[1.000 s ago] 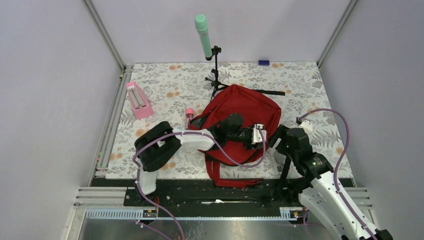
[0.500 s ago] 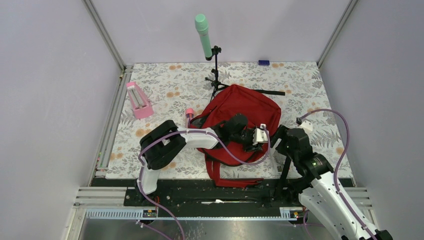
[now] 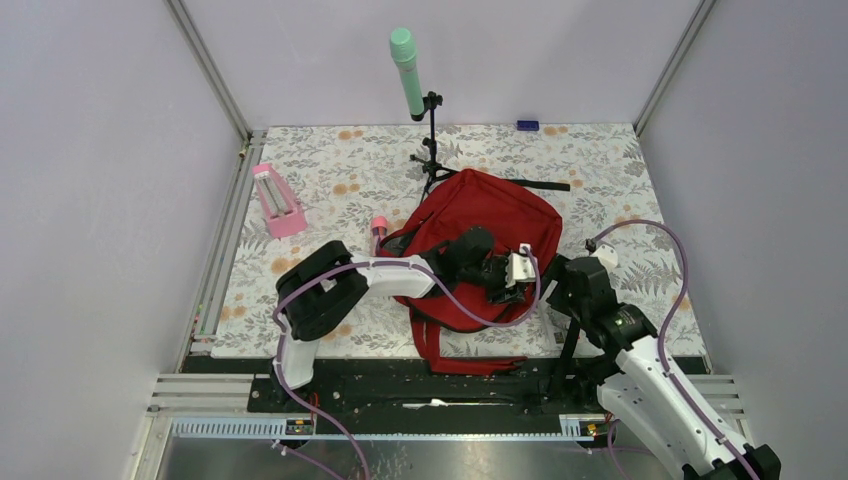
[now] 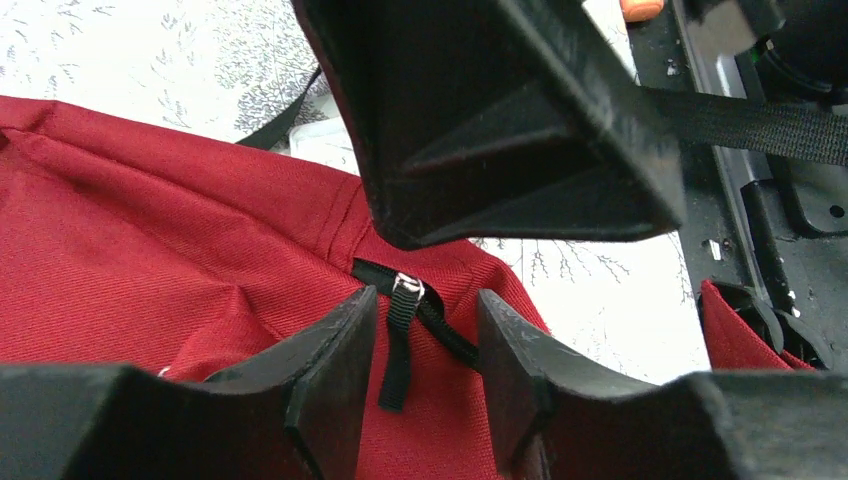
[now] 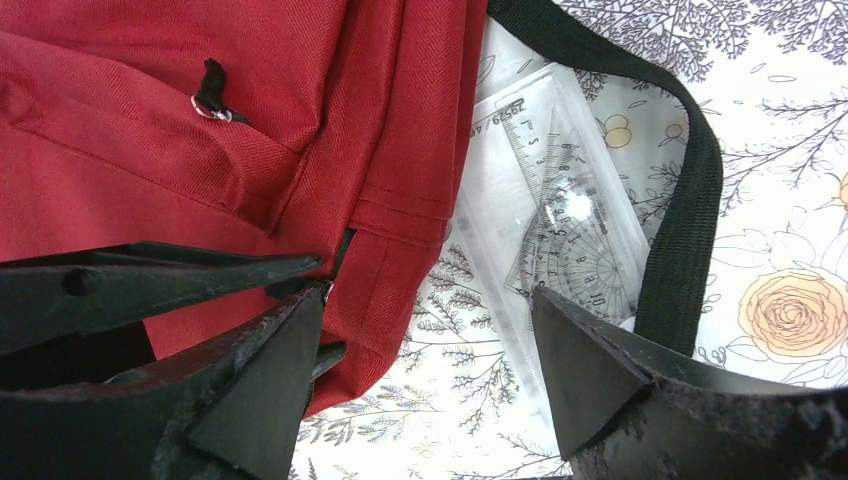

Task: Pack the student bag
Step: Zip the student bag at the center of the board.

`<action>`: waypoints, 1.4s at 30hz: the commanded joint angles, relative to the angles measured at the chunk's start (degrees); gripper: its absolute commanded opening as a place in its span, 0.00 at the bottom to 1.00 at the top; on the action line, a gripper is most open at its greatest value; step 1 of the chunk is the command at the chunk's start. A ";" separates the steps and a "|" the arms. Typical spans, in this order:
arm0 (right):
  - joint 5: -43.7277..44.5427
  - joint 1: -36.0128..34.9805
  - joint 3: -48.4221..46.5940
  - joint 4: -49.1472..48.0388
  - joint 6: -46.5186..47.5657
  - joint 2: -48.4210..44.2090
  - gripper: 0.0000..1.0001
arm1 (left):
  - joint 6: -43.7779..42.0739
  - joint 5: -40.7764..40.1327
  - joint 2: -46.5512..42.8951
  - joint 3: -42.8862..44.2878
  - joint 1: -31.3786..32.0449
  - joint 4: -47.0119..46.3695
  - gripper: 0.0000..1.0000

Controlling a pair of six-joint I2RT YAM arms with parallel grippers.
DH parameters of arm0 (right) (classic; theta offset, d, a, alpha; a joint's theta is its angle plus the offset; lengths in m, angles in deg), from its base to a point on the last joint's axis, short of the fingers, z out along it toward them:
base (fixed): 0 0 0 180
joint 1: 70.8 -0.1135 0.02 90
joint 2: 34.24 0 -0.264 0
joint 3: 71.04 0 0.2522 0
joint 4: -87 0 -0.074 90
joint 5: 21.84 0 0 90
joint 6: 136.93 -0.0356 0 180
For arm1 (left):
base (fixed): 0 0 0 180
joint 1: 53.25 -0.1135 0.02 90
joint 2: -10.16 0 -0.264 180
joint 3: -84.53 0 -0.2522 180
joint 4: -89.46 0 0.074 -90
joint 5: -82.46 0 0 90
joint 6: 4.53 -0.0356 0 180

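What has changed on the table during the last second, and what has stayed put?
The left gripper lowered slightly over the student bag near its right edge; its open jaws now straddle the black zipper pull. The right gripper, also open, edged a little lower by the bag. Nothing was gripped or released. The bag and the pink case stayed put.

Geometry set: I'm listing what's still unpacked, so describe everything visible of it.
The geometry set is clear plastic: a ruler and protractor with printed scales, overlapping. It lies flat on the floral table cover, one long edge tucked against the student bag, a black strap curving round the other.
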 commanded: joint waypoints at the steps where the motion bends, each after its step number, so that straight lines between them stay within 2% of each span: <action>1: -1.09 0.16 -0.03 -2.96 -1.41 0.69 0.84 | -0.17 -1.24 -4.15 -0.31 -0.21 -2.11 0.46; 5: -1.17 0.24 -0.01 -3.02 -1.41 0.75 0.84 | -0.41 -1.27 -3.76 0.34 -0.40 -0.24 0.46; 9: -1.08 0.24 0.07 -2.98 -1.31 0.42 0.84 | -0.32 -1.27 -3.02 1.33 -1.03 2.27 0.39; 13: -1.13 0.19 0.26 -3.08 -1.35 0.40 0.84 | -0.05 -1.08 -2.42 2.45 -1.47 3.61 0.44; 15: -1.19 0.23 0.25 -3.10 -1.41 0.52 0.84 | 0.19 -0.79 -2.04 3.10 -1.60 3.93 0.42; 20: -1.21 0.20 0.31 -3.23 -1.40 0.77 0.84 | 0.59 -0.70 -1.87 3.54 -1.79 4.26 0.31; 29: -3.09 0.24 2.71 -8.00 -3.51 2.81 0.84 | 2.49 0.32 -2.20 4.15 -1.85 5.71 0.00; 35: -3.92 0.22 5.97 -14.65 -9.14 5.71 0.80 | 6.49 -1.24 -4.92 -0.13 -1.62 1.69 0.00; 42: -3.58 0.20 8.76 -19.72 -13.41 2.35 0.75 | 7.74 -7.32 -10.28 -6.86 0.45 -2.03 0.00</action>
